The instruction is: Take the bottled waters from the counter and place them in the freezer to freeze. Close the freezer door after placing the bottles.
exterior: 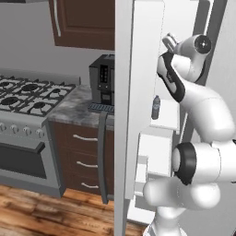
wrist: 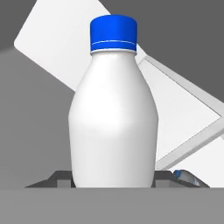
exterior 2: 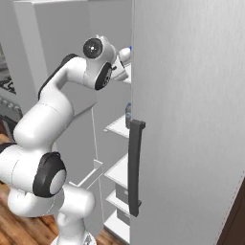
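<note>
Now, end effector (wrist: 113, 186): it is pinching the milky bottle (wrist: 113, 118) low on the body.
Place: inside the freezer (exterior: 163, 133), above the clear bottle (exterior: 156, 108) on a shelf.
Risk: bottle tipping when released, I think.

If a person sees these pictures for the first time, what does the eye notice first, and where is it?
First comes the milky white bottle with its blue cap, upright and close in the hand view, held in the gripper. Next is the white arm reaching into the open freezer, where a clear greyish bottle stands on a shelf.
</note>
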### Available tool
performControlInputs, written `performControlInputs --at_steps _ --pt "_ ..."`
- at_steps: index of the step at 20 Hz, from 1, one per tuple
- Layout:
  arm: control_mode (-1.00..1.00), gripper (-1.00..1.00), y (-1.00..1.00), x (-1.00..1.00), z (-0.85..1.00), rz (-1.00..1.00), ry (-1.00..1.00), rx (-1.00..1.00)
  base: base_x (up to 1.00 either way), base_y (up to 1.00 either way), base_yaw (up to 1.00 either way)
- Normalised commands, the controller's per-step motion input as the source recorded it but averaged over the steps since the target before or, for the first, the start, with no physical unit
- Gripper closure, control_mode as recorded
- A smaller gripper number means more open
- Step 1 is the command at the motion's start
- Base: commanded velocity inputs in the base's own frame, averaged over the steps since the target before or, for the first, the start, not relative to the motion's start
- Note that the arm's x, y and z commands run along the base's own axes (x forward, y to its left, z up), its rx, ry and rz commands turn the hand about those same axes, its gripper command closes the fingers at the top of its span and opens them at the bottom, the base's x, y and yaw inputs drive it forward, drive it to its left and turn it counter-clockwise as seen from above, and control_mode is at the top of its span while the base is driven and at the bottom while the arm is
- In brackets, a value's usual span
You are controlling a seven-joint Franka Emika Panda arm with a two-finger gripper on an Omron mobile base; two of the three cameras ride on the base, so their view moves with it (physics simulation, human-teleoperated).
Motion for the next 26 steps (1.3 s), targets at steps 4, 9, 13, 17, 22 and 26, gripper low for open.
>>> performControlInputs --at_steps 4,9,13,17,22,26 --pt "-1.0 1.0 -0.27 0.48 0.0 0.06 0.02 -0.05 0.0 0.0 0.0" --pt "-1.0 1.0 -0.09 0.48 0.0 0.09 0.0 -0.05 0.0 0.0 0.0" --pt "-1.0 1.0 -0.12 0.42 0.0 0.07 0.0 -0.07 0.0 0.0 0.0" --pt "-1.0 1.0 0.0 0.27 0.0 0.01 0.02 -0.15 0.0 0.0 0.0" --pt "-1.0 1.0 0.0 0.22 -0.02 0.0 0.0 -0.2 0.0 0.0 0.0" --pt "-1.0 1.0 0.0 0.13 -0.16 0.01 -0.01 -0.21 0.0 0.0 0.0"
